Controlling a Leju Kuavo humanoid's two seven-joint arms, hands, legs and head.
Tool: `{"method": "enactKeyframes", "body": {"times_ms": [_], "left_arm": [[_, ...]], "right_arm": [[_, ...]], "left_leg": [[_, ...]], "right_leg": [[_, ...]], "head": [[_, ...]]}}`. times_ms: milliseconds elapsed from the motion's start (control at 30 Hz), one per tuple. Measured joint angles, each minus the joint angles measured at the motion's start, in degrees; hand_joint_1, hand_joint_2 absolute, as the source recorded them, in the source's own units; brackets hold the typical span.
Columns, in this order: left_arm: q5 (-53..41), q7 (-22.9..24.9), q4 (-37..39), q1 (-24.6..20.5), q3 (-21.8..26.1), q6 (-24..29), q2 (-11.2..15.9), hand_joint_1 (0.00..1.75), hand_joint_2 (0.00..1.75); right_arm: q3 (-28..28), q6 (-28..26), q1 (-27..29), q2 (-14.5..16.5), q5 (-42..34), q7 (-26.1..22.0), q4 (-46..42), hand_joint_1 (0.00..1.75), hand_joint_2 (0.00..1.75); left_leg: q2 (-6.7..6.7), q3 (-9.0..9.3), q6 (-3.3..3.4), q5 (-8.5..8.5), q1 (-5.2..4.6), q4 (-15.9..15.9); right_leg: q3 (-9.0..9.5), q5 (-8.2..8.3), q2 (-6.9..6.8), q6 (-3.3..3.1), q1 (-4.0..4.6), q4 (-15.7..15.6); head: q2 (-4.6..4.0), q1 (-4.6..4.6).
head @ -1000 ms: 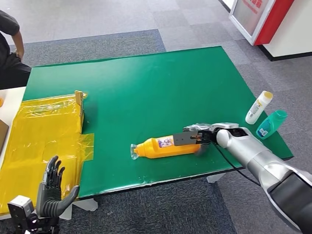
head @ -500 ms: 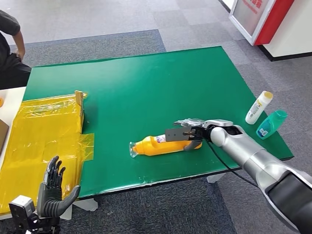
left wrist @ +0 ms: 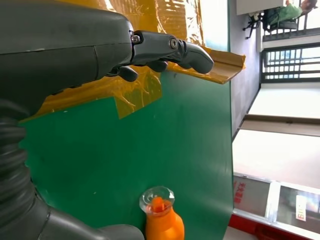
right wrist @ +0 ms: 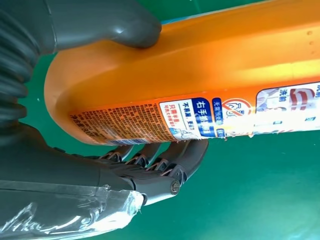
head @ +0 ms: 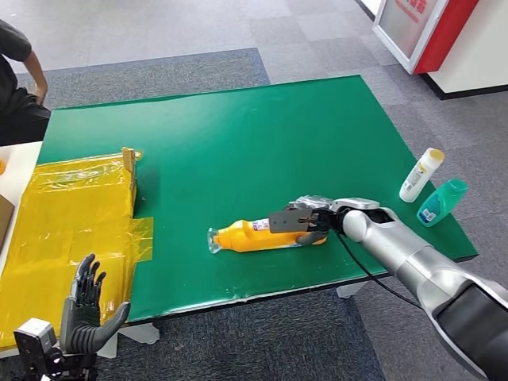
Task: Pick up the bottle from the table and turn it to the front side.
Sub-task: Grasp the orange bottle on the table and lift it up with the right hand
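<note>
An orange bottle (head: 252, 236) with a clear cap lies on its side near the front edge of the green table (head: 240, 143), cap toward the left. My right hand (head: 302, 221) grips its base end. In the right wrist view the thumb (right wrist: 124, 25) presses one side of the bottle (right wrist: 211, 75) and the fingers (right wrist: 177, 155) curl around the other, just past its printed label. My left hand (head: 84, 313) is held above the table's front left corner with its fingers spread and nothing in it. The left wrist view shows the bottle's cap (left wrist: 156, 199) beyond the left hand (left wrist: 113, 47).
A white bottle (head: 421, 175) and a teal bottle (head: 441, 202) stand at the table's right edge. A box wrapped in yellow plastic (head: 66, 230) covers the left end. A person (head: 18, 79) sits at the far left. A red and white cabinet (head: 419, 32) stands back right.
My right hand and the orange bottle have slid a little to the left along the table. The left hand has not moved.
</note>
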Motion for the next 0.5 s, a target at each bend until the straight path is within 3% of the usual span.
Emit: {"method": "enactKeyframes", "body": {"times_ms": [233, 367, 500], "left_arm": [[0.1, 0.0, 0.0, 0.0, 0.0, 0.3, 0.0, 0.00, 1.75], [0.1, 0.0, 0.0, 0.0, 0.0, 0.6, 0.0, 0.00, 1.75], [-0.8, 0.0, 0.0, 0.3, 0.7, 0.0, -0.4, 0.00, 1.75]], "right_arm": [[0.2, -0.9, 0.5, -0.7, -0.7, -1.0, -0.2, 1.75, 1.75], [-0.7, -6.1, 2.9, -1.1, -1.5, -1.3, -2.6, 1.75, 1.75], [-4.5, -12.2, 8.8, -1.4, -2.0, -1.5, -9.0, 1.75, 1.75]], "left_leg": [[0.00, 0.02, 0.00, 0.00, 0.00, 0.0], [0.00, 0.02, 0.00, 0.00, 0.00, 0.0], [-0.02, -0.02, 0.00, -0.02, 0.00, 0.0]], "right_leg": [[0.03, 0.00, 0.00, 0.00, 0.00, 0.0], [0.04, 0.00, 0.00, 0.00, 0.00, 0.0], [0.02, -0.01, -0.01, 0.00, 0.01, 0.0]], "head": [[0.00, 0.00], [0.00, 0.01], [0.00, 0.00]]}}
